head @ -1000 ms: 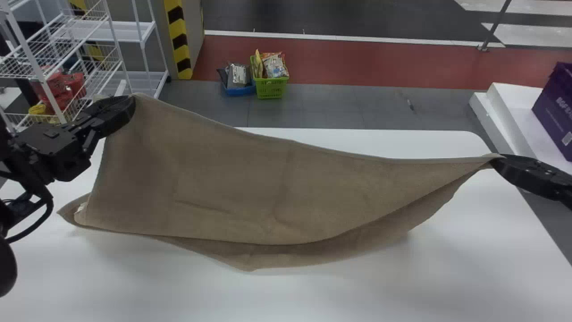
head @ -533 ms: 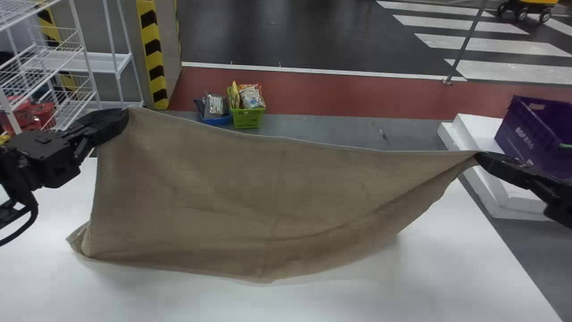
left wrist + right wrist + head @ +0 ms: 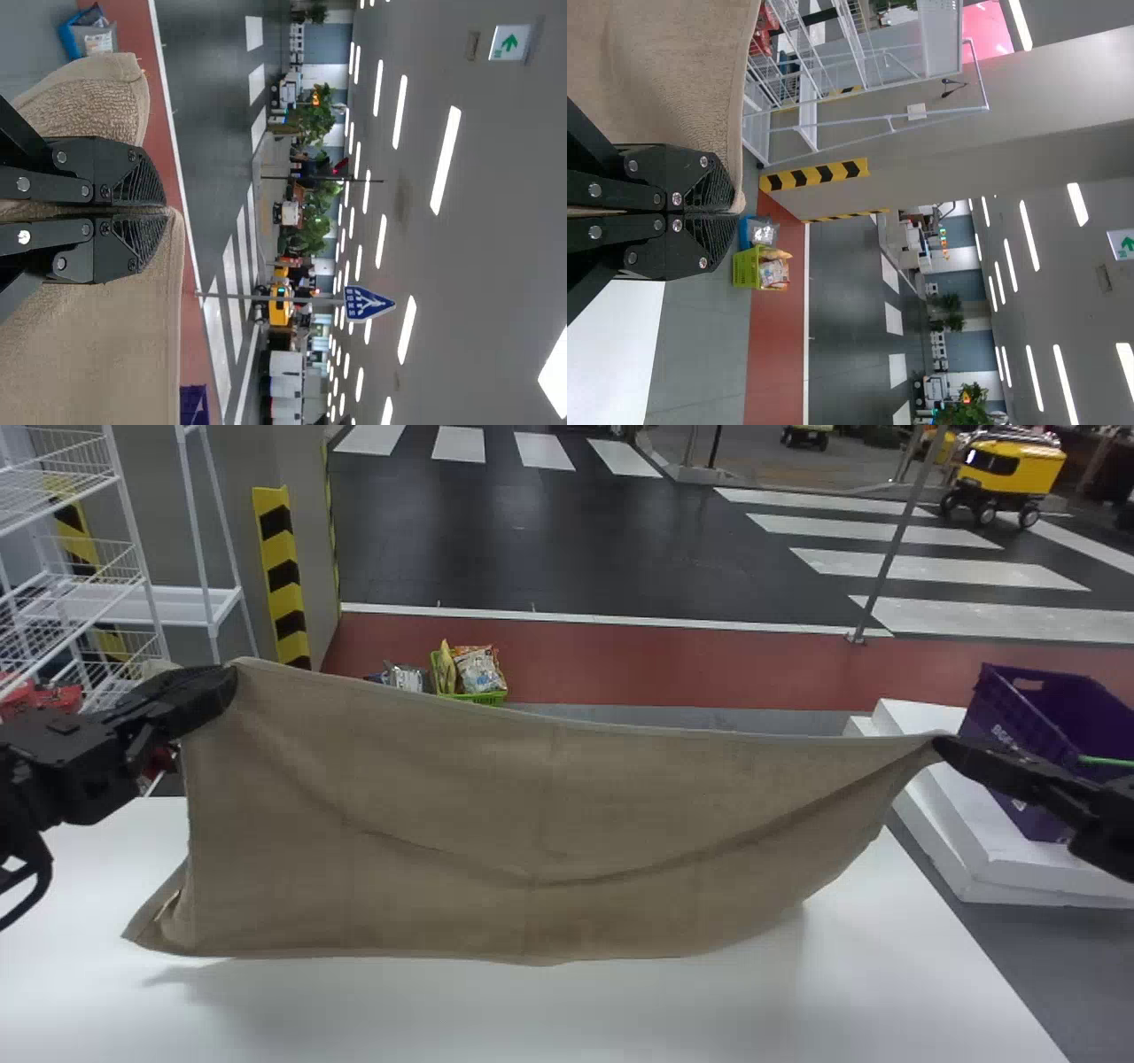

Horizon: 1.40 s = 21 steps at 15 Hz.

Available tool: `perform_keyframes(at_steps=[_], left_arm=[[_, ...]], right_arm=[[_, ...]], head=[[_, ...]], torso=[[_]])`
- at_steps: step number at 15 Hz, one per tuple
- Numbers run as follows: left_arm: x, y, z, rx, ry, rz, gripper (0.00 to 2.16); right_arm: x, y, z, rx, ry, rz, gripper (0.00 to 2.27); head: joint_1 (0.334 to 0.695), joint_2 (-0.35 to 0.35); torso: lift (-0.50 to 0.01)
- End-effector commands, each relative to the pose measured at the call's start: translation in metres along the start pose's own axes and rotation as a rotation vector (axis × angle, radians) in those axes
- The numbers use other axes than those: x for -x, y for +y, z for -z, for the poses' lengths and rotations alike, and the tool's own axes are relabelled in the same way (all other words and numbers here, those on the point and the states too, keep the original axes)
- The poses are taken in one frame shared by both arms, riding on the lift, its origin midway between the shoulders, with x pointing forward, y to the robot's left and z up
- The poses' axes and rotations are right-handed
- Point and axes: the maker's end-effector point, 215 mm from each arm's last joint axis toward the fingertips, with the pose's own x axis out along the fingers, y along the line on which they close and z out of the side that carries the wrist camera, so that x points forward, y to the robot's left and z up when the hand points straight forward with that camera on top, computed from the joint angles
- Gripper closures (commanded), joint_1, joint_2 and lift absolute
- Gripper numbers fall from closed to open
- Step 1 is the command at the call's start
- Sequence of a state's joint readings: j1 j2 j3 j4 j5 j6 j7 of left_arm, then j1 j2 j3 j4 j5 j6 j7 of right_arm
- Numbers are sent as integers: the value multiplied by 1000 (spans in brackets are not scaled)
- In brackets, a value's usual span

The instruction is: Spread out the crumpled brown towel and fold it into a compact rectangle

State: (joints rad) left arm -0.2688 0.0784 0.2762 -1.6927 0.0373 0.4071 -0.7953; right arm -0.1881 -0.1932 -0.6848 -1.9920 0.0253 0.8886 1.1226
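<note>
The left claw (image 3: 234, 682) pinches one upper corner of the brown towel (image 3: 532, 806), its two flat fingers pressed together over the cloth. The right claw (image 3: 937, 746) grips the opposite upper end in the same way, with the fabric drawn to a narrow point at its tips. Between the two, the towel hangs like a curtain, its long axis running from claw to claw and its upper edge (image 3: 558, 724) dipping slightly along that line.

The relation that matters is the drop beneath the claws: the body of the towel lies below both of them, over the white table (image 3: 532, 1019). Neither arm is the nearer one to the towel as a whole, since each has its own end. The splayed lower corner (image 3: 146, 934), however, is below the left claw and a little outward of it. Below the right claw, the side slants inward, and a long slack crease runs from that claw toward the towel's middle.

The step in hand looks like spreading, with the towel mostly opened but no compact rectangle made. The next move probably calls for both claws to go down together, keeping the upper edge stretched between them, so that the hanging part settles flat. If the right claw lets its side stay gathered, or the claws draw toward each other, that side could land bunched or tucked under and spoil the first fold.
</note>
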Motion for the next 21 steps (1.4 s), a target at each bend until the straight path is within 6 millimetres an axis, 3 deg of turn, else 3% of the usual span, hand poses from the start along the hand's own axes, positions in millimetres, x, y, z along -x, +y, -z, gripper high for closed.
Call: perform_keyframes(at_steps=[1,2,3,5,6,10,13,18,20,21], left_arm=[[30,-3,16,29,3,-2,1082],[44,-1,20,43,-4,-7,1082],[52,2,20,42,-7,-12,1082],[48,12,4,12,-16,-26,1082],[44,12,5,24,0,-27,1082],[25,11,-23,-2,-30,-26,1082],[3,13,-20,6,-8,-23,1082],[-25,18,-38,-13,-11,-24,1082],[-27,17,-30,-8,3,-23,1082],[-24,15,-14,7,19,-18,1082]], right_arm=[[12,20,23,8,38,-33,1312],[18,24,32,24,46,-36,1312],[21,23,36,42,48,-33,1312],[20,13,14,51,18,-7,1312],[18,10,4,36,2,-3,1312],[14,-2,-9,18,-24,43,1312],[12,-25,-23,3,-53,97,1312],[6,-54,-53,-13,-105,154,1312],[5,-55,-53,-17,-107,149,1312],[9,-56,-38,-27,-86,151,1312]], head=[[517,-168],[527,-166],[559,-155],[584,-144],[587,-140],[545,-146],[508,-165],[462,-195],[447,-202],[443,-204]], torso=[[-127],[-127],[-127],[-127],[-127],[-127],[-127],[-127],[-127],[-127]])
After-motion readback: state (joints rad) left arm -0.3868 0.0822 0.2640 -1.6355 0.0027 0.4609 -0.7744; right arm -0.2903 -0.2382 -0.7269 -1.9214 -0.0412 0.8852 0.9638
